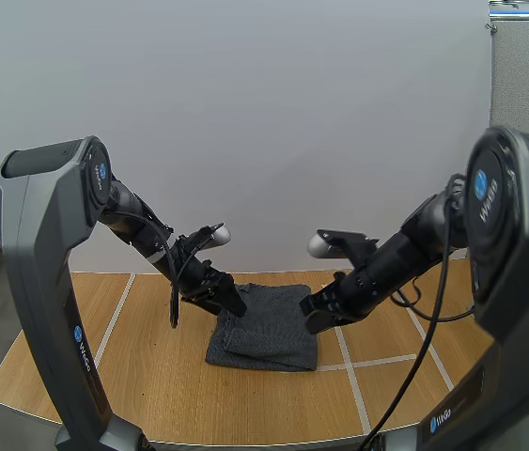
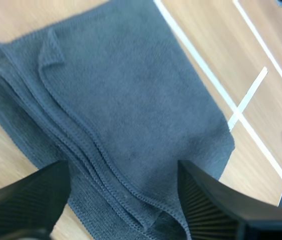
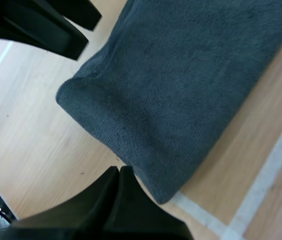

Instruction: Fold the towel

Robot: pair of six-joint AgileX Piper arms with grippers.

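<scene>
Surface [image 1: 151, 376]: light wood-grain top with a rounded front edge, divided into panels by thin white lines [image 1: 344, 357].
Towel [image 1: 269, 324]: dark grey, lying flat near the middle of the surface, folded into a roughly rectangular stack.
Towel texture: soft, short-looped pile. From the left wrist, several hemmed, stitched edges [image 2: 80, 150] lie stacked along one side, and one small corner is turned up.
Towel fold: from the right wrist, the towel [image 3: 181, 85] has a rounded, slightly puffed folded edge with no hem showing.
Towel edges: the right side ends just beside a white line, and one corner reaches that line in the right wrist view.
Left gripper [image 1: 231, 299]: at the towel's left rear edge. Its fingers [image 2: 201, 200] stand well apart with ribbed inner faces turned to each other and nothing between them; the layered hems lie below the gap.
Right gripper [image 1: 313, 315]: at the towel's right edge, fingers pressed together into one dark wedge [image 3: 118, 175], clamped on nothing. The tip is over bare wood just beside the folded edge.
Open room: bare wood lies left, right and in front of the towel.
</scene>
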